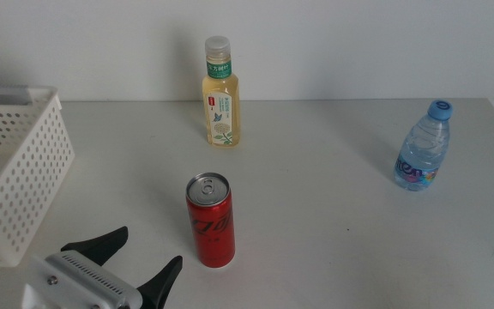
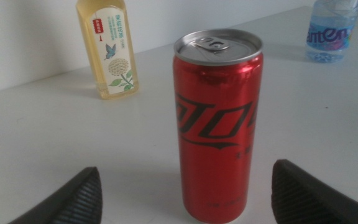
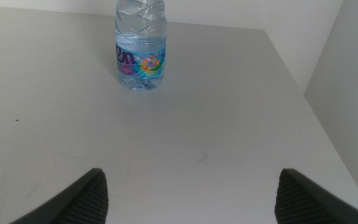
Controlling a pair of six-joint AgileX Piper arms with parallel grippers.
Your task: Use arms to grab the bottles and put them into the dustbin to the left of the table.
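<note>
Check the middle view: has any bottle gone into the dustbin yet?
No, the red can, tea bottle and water bottle all stand on the table, outside the dustbin.

bright, even, diffuse light fills all three views, with no hard glare. the table (image 1: 333, 215) reads pale grey and matte. the red can (image 1: 210, 221) casts only a soft, faint shadow at its base, and its metal lid (image 2: 217, 44) shows a mild sheen. the water bottle (image 3: 141, 45) is sharp and its top is cropped. wrist views look slightly soft at the bottom edge.
</note>
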